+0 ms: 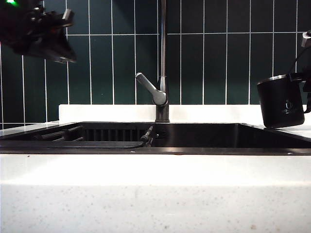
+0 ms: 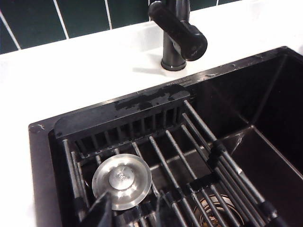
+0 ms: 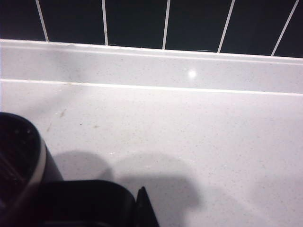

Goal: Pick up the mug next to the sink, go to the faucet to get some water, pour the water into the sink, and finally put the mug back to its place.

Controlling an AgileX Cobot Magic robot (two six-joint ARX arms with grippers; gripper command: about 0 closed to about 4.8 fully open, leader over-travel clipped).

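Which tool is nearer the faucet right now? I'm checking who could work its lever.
Left. The left tool hangs high, left of the faucet, over the sink. The right tool is farther, at the right edge, holding the mug above the counter.

The left wrist view looks down into the dark rectangular recessed sink [image 2: 265, 142], set in white speckled stone [image 2: 71, 75]. A rack of thin dark metal rods [image 2: 199, 151] spans the basin, and a round brushed-steel drain stopper [image 2: 121, 181] lies on it near one corner. The dark metal faucet [image 2: 173, 47] stands on the stone just behind the rim, its lever angled out. The left gripper's dark fingertips [image 2: 99, 213] stand apart at the edge, near the stopper.
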